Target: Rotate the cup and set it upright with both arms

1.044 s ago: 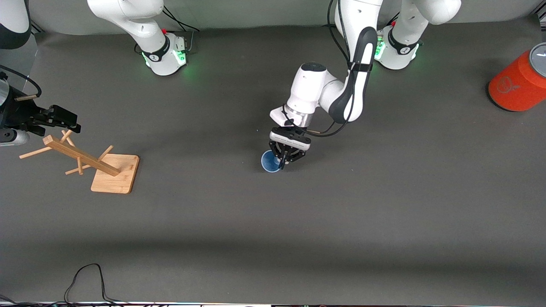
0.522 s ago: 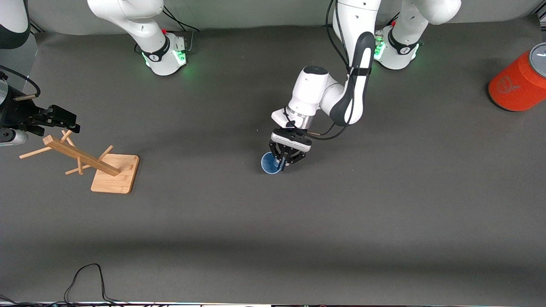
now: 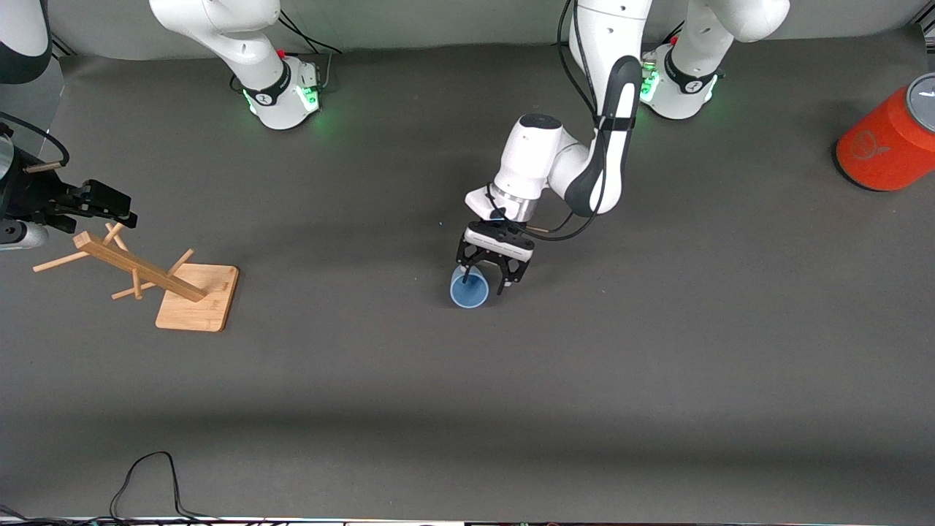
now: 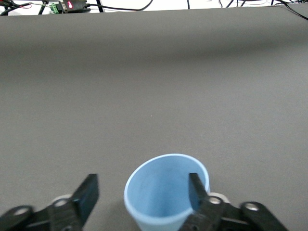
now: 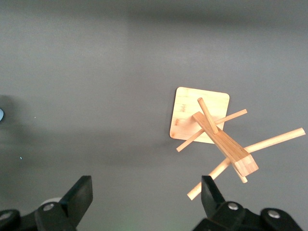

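1. Cup (image 3: 468,289) stands upright, mouth up, on the grey table (image 3: 657,380), centre of the front frame, slightly above middle.
2. Left gripper (image 3: 482,281) is right over it, jaws spread wide. In the left wrist view one finger (image 4: 195,190) sits inside the rim, the other finger (image 4: 87,195) outside on bare table. Nothing gripped.
3. Right gripper (image 5: 144,195) waits at the left edge of the front frame, over the wooden peg rack (image 3: 157,281), jaws wide and empty.
4. Judgement: uprighting looks done; what remains is clearing the left arm.
5. Risk: the inner finger is close to the wall. Any sideways drift on the lift could hook the rim and tip the light tumbler.
6. Risk: tilting the wrist before clearing the mouth could drag the cup along the table.
7. Orange canister (image 3: 887,142) sits at the right edge, well apart, no threat.
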